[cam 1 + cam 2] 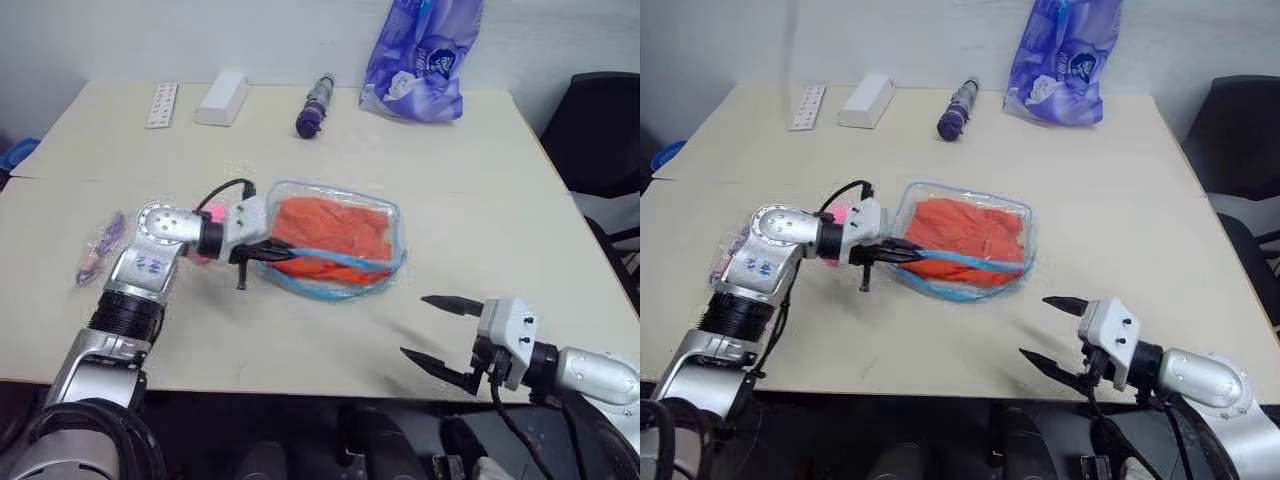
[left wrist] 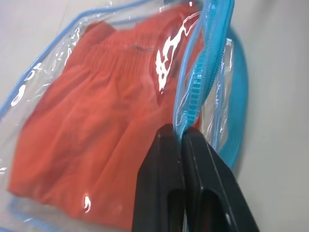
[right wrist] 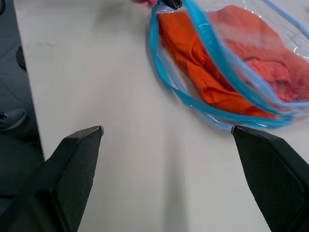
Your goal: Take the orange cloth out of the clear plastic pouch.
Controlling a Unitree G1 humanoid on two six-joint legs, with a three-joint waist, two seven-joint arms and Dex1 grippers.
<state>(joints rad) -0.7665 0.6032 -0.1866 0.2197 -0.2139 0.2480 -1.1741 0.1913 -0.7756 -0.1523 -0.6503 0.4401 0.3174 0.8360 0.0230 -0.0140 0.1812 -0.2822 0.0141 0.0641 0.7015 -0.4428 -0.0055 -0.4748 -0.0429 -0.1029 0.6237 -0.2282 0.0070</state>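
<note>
Cream table carrying everything, with the clear plastic pouch as landmark near its middle. Beyond the pouch, toward the far edge: purple-blue printed bag, white box, white strip, dark purple bottle. Inside the pouch, filling most of it: the orange cloth, still fully enclosed, folded flat. Pink pompom at the pouch's left end, just beside the left wrist.

Risks, as judged: lifting or pulling with the left grip alone likely to drag the whole pouch across the table instead of spreading its mouth, since nothing pins the other side. Thin slick plastic and piping apt to slip from a pinch this narrow. Cloth as large as the pouch, so likely to bunch at the opening and carry the pouch along when drawn out.

Left gripper reaching in from the pouch's left end, pointing across and slightly down, clamped tight on the light blue zipper edge. Right gripper well apart from the pouch, near the table's front edge, angled toward it, spread wide, holding nothing.
</note>
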